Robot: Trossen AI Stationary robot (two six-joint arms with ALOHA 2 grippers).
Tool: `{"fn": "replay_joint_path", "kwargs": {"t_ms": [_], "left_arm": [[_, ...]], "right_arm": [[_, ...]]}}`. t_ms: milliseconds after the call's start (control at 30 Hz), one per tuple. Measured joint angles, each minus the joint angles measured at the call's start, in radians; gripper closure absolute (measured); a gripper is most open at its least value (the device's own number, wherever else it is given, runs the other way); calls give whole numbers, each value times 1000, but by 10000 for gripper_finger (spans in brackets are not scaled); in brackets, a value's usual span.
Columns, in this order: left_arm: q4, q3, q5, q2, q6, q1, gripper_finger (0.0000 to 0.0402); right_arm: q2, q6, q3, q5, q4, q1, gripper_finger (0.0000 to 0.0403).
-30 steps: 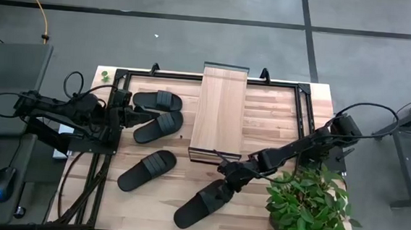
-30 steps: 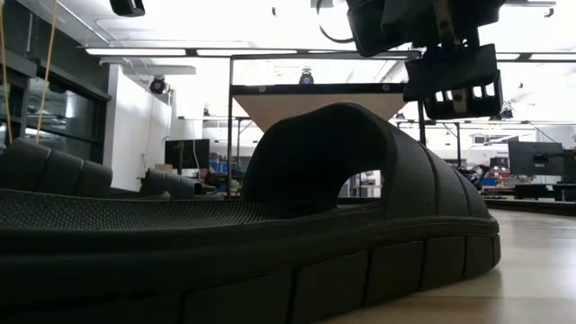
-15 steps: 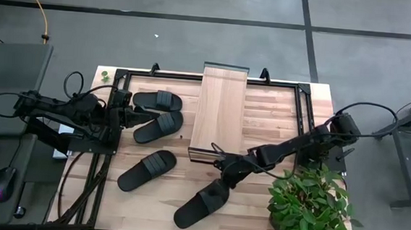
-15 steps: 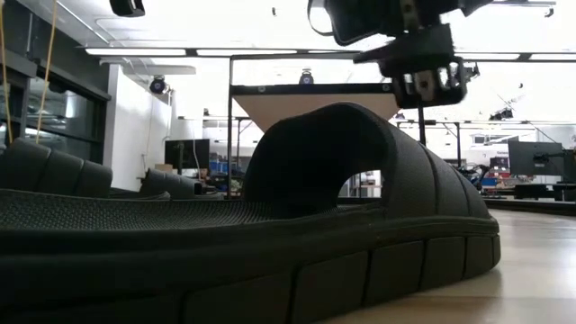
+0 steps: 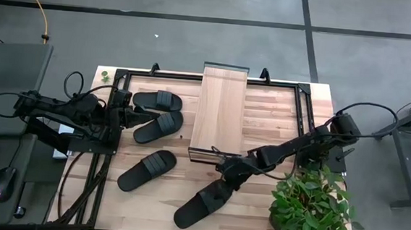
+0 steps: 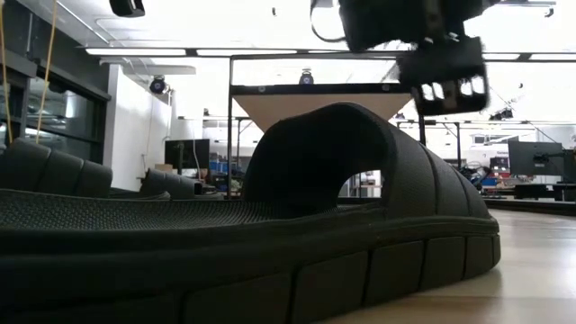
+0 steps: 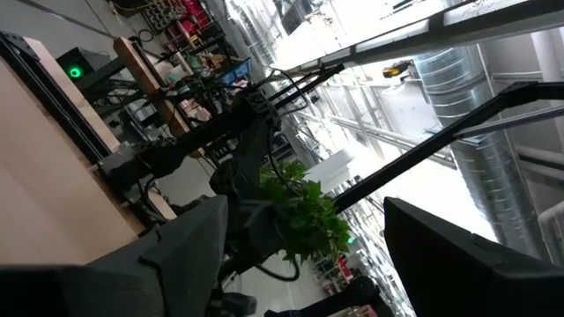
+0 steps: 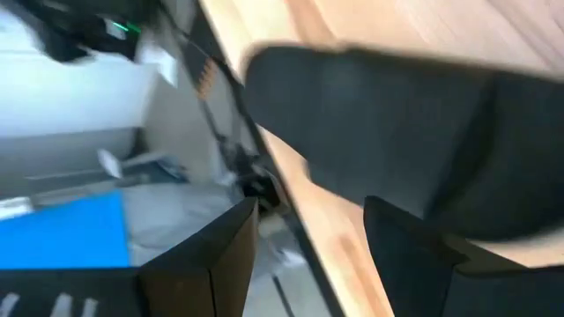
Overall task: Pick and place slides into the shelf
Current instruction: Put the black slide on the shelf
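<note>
Four black slides lie sole-down on the table: two on the far left, one left of centre, and one near the near edge. That last slide fills the low view. The light wood shelf stands at the far middle. My right gripper hovers open just above the near slide's far end, not touching it. My left gripper waits open at the table's left, beside the second slide; its wrist view shows the room, the plant and the table's edge.
A potted plant stands at the near right corner, close under my right arm. A black metal frame rims the tabletop's far part and runs along its left side. Bare wood lies between the shelf and the right frame rail.
My right gripper has swung a little toward the shelf and the table's left, then come partway back, staying above the near slide's far end. The slides and my left arm have kept still.
</note>
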Motion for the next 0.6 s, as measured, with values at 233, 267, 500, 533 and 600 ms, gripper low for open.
{"fn": "replay_joint_path", "kwargs": {"t_ms": [233,267,500,533,600], "left_arm": [[-12,0,0,0,2,0,117],[-15,0,0,0,1,0,117],[-19,0,0,0,-3,0,117],[-18,0,0,0,-3,0,117],[-18,0,0,0,-3,0,117]], "right_arm": [[0,-4,-1,22,-45,23,203],[0,-2,-1,31,-45,25,203],[7,31,-1,37,-39,53,203],[7,37,-1,35,-21,53,203],[5,47,-1,36,37,50,203]]}}
